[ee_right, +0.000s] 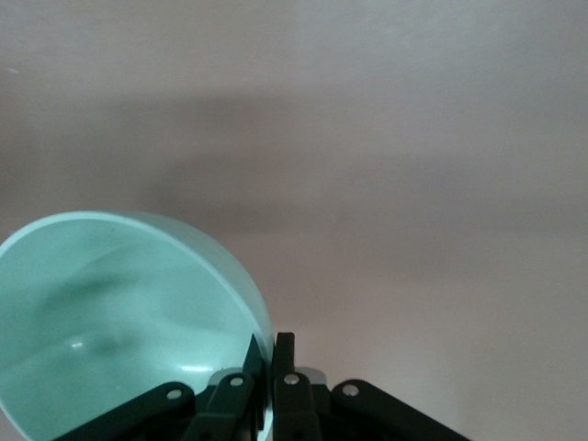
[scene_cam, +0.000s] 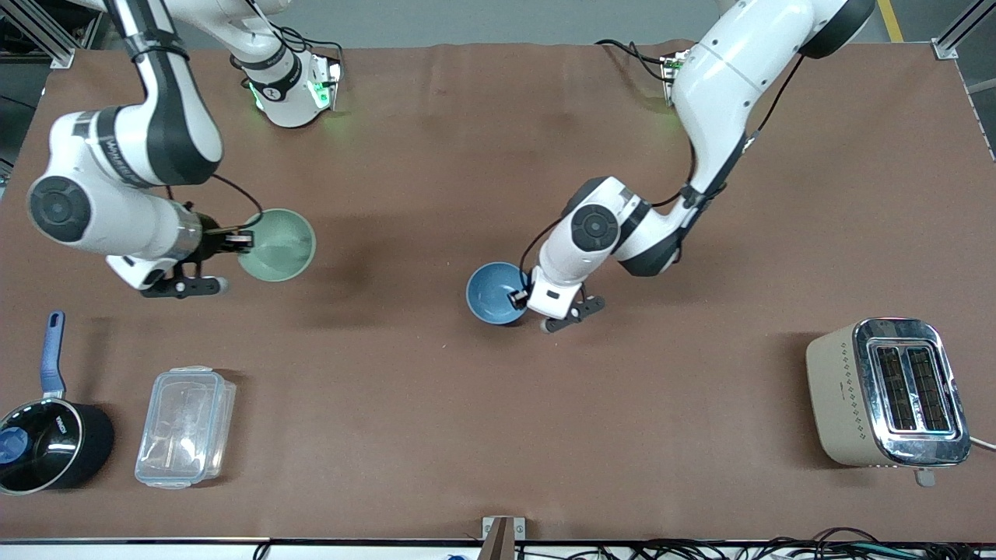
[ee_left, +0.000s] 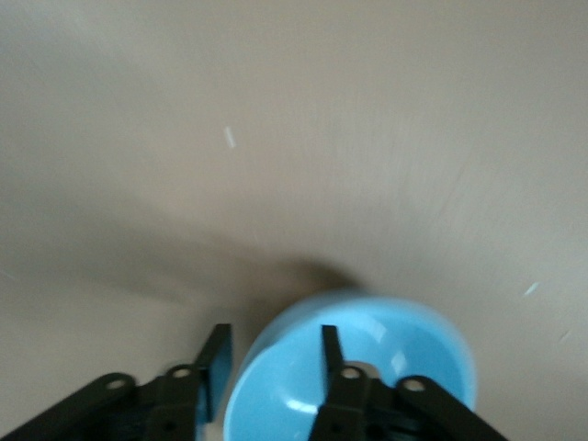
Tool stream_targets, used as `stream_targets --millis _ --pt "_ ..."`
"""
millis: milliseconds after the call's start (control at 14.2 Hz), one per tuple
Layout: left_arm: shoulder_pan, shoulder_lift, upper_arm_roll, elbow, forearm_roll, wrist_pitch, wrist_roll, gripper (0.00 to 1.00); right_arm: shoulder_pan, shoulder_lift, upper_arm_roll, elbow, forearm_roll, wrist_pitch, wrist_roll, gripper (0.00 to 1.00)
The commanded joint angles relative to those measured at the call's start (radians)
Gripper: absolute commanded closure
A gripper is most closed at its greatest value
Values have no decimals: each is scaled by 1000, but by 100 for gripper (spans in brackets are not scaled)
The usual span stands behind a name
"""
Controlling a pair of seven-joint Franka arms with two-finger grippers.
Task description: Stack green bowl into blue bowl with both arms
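Note:
The green bowl (scene_cam: pixel 277 244) is pinched at its rim by my right gripper (scene_cam: pixel 241 241), which holds it above the table toward the right arm's end. In the right wrist view the fingers (ee_right: pixel 285 354) are closed on the rim of the green bowl (ee_right: pixel 110 312). The blue bowl (scene_cam: pixel 496 292) stands on the table near the middle. My left gripper (scene_cam: pixel 520 298) is open at its rim. In the left wrist view one finger (ee_left: pixel 328 354) is inside the blue bowl (ee_left: pixel 413 340) and the other is outside, with a gap to the rim.
A black saucepan (scene_cam: pixel 47 447) with a blue handle and a clear plastic container (scene_cam: pixel 185 426) lie near the front camera at the right arm's end. A beige toaster (scene_cam: pixel 887 393) stands near the front camera at the left arm's end.

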Motion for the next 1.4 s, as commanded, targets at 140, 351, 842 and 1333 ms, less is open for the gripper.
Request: stream_targets --millis 140,351,842,1333 --pt "114 -204 5 177 99 -436 20 0 73 57 143 109 85 17 362 100" --pt "206 -241 -9 287 105 -634 194 0 151 132 210 127 86 156 582 100" --pt "330 -463 -3 282 102 -871 623 0 359 402 232 322 25 328 907 100" --pt "337 -643 176 176 -27 -934 1029 0 441 458 226 310 -32 399 978 100"
